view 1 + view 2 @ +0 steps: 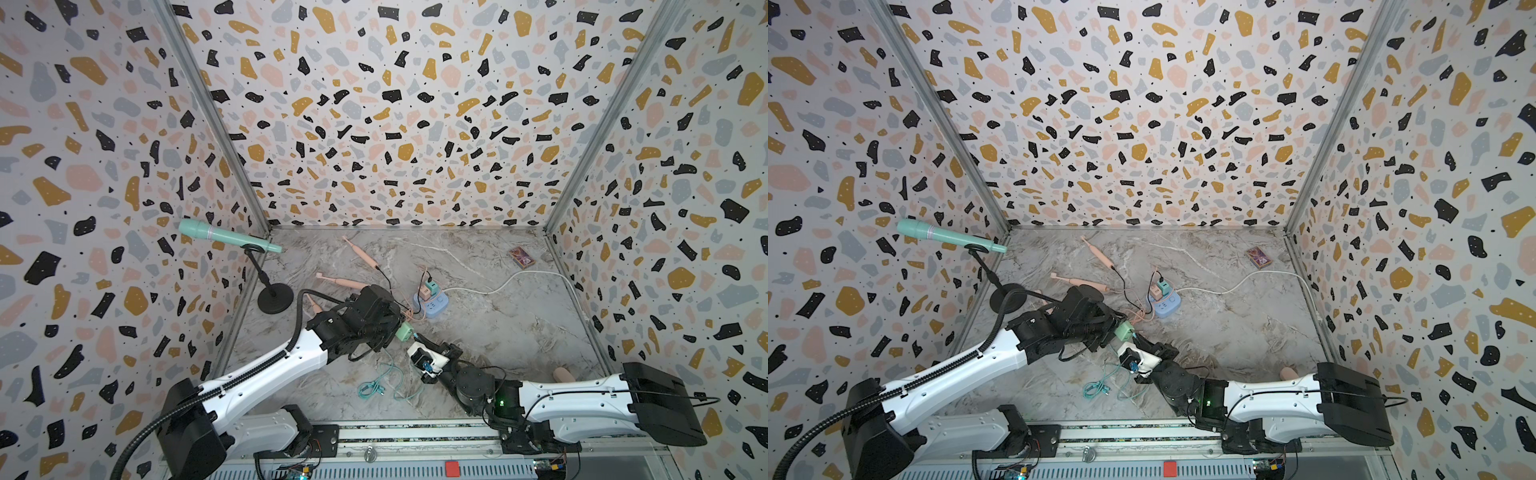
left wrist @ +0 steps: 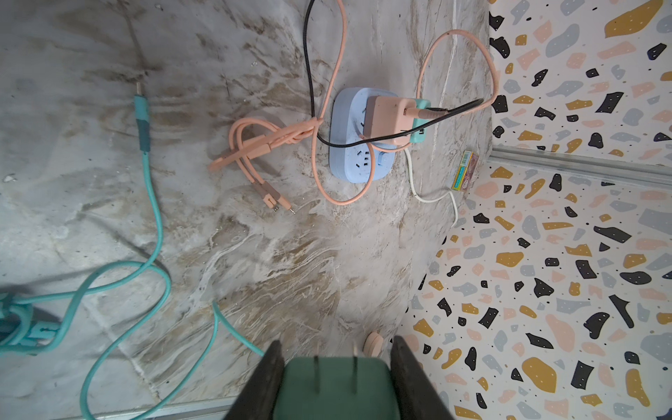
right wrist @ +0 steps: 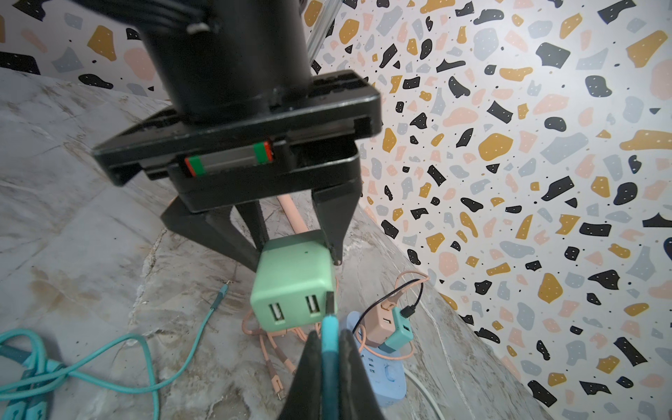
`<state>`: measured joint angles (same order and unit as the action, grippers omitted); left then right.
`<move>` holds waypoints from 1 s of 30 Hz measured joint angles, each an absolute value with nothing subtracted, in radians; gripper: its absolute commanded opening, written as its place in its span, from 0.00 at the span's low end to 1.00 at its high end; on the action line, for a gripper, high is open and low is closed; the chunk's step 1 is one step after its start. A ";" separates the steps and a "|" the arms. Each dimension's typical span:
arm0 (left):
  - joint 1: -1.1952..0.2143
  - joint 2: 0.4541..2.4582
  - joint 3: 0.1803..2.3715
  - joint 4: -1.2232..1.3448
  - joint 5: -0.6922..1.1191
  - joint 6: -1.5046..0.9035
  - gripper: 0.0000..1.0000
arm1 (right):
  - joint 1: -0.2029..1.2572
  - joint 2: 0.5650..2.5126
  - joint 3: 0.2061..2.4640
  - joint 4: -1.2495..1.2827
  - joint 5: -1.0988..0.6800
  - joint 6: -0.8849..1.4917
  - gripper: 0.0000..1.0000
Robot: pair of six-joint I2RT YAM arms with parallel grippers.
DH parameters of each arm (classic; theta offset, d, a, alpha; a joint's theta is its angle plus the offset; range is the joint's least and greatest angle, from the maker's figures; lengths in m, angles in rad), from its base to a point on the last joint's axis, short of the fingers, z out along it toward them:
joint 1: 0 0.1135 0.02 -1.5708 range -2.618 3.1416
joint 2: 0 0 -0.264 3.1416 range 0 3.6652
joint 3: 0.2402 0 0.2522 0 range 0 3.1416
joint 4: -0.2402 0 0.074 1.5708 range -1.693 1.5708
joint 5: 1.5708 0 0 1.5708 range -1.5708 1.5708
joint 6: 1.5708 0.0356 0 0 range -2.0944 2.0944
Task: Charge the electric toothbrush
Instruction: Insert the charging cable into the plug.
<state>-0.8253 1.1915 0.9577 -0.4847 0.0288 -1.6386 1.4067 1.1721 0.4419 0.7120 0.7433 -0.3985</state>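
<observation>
Right wrist view: left tool [image 3: 298,247] clamps seemingly light, rigid charger [image 3: 291,287]; right tool [image 3: 328,336] pinches stiff plug [image 3: 330,307] at its 4 o'clock.

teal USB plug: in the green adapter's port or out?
Out. In the right wrist view the teal USB plug, pinched in the right tool, shows its bare metal tip beside the green adapter; both ports empty.

Pink toothbrush [image 1: 340,281] flat; green charger [image 3: 292,287] aloft, teal plug [image 3: 330,329] at its port
</observation>
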 measured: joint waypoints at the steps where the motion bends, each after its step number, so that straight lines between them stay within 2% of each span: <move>1: -0.825 1.192 0.957 -0.484 0.030 -1.639 0.00 | 1.407 1.175 0.442 0.712 0.742 -0.398 0.00; 30: -0.819 1.191 0.944 -0.471 0.015 -1.636 0.00 | 1.400 1.243 0.458 0.731 0.755 -0.425 0.00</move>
<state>-0.8188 1.1912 0.9440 -0.4713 0.0154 -1.6360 1.3998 1.2427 0.4583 0.7307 0.7547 -0.4248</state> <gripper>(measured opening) 0.418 0.096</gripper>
